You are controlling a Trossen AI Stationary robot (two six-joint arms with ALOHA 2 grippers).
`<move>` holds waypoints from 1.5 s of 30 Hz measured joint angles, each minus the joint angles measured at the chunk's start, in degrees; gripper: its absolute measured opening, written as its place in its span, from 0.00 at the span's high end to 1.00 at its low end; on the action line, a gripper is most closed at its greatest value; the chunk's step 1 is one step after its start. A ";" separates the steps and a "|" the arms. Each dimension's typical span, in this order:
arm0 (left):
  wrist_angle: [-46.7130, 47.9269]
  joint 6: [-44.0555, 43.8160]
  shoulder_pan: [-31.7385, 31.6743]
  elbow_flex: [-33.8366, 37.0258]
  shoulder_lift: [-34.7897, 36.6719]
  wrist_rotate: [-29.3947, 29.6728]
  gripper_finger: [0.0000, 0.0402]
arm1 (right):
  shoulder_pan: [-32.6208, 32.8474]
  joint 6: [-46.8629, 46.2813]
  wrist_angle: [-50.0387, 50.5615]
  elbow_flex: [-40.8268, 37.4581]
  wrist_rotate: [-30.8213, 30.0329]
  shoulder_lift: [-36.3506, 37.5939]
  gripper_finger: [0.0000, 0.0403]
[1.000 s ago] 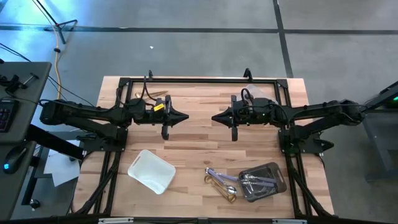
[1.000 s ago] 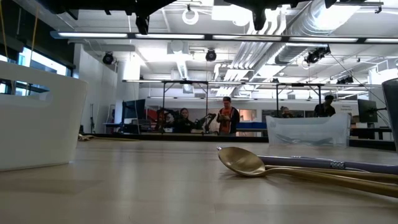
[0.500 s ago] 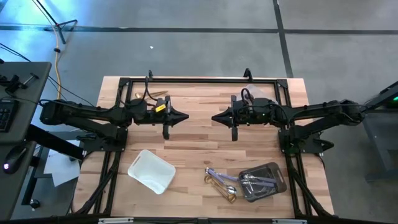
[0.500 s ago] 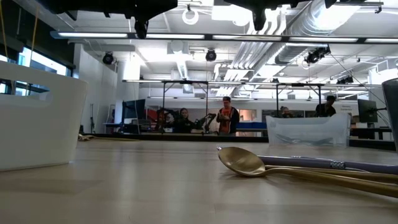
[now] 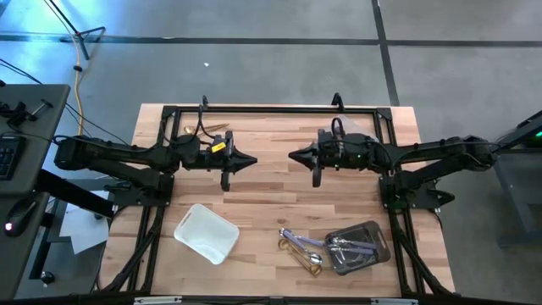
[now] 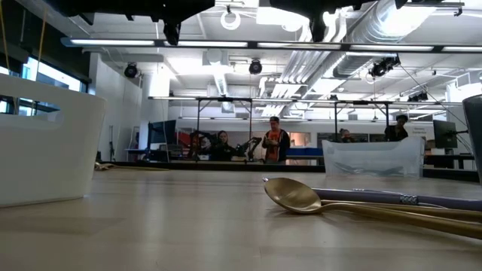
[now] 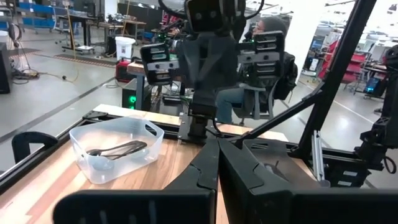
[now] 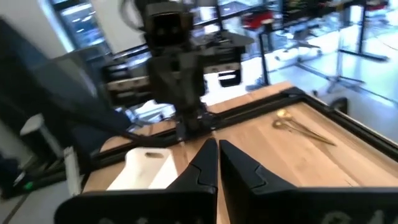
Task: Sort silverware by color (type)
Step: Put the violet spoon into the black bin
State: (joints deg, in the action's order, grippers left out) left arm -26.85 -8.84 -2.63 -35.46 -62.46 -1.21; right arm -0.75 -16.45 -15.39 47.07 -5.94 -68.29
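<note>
Loose silverware [image 5: 301, 248], gold and silver pieces, lies on the wooden table near its front edge. The low view shows a gold spoon's bowl [image 6: 296, 196] resting on the table, with a purple handle [image 6: 392, 199] behind it. Dark pieces [image 5: 347, 246] lie in a clear tray [image 5: 373, 233]. Two gold pieces [image 5: 209, 130] lie at the far left, and they also show in the right wrist view [image 8: 301, 129]. My left gripper [image 5: 254, 160] and my right gripper [image 5: 290, 158] are shut and empty, high over the table's middle, tips facing each other.
An empty white tray [image 5: 206, 232] stands near the front left, and it also shows in the low view [image 6: 45, 150]. The clear tray also shows in the left wrist view [image 7: 140, 127]. A black frame [image 5: 271, 110] runs along the table's edges. People stand in the room beyond.
My right gripper has turned a little at the wrist and shifted slightly; it stays shut. My left gripper and the silverware have kept still.
</note>
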 joint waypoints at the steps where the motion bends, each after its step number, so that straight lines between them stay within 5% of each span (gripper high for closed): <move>1: 0.00 0.00 0.00 0.00 0.00 -0.02 1.00 | 0.00 -0.74 0.44 0.00 -0.64 0.01 0.99; 8: 0.00 0.02 0.00 0.00 0.00 -0.02 1.00 | 0.00 -7.66 5.42 0.00 -2.92 0.02 0.78; 16: 0.02 0.07 0.00 0.00 0.00 -0.04 1.00 | 0.02 -5.11 7.06 0.00 -2.92 0.01 0.53; 26: 0.03 0.00 0.00 0.00 0.00 -0.04 1.00 | 0.50 -1.14 9.51 3.49 0.25 0.00 0.50; 33: 0.02 -0.37 0.00 0.00 0.00 0.00 1.00 | 6.07 2.78 30.25 17.03 0.49 0.00 0.50; 45: 0.02 -1.55 -0.02 0.00 0.00 0.02 1.00 | 22.43 -13.55 42.26 26.64 -1.93 -5.03 0.50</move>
State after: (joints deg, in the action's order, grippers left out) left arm -26.83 -10.39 -2.65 -35.46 -62.46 -1.19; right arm 21.68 -30.00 26.87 73.71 -7.87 -73.32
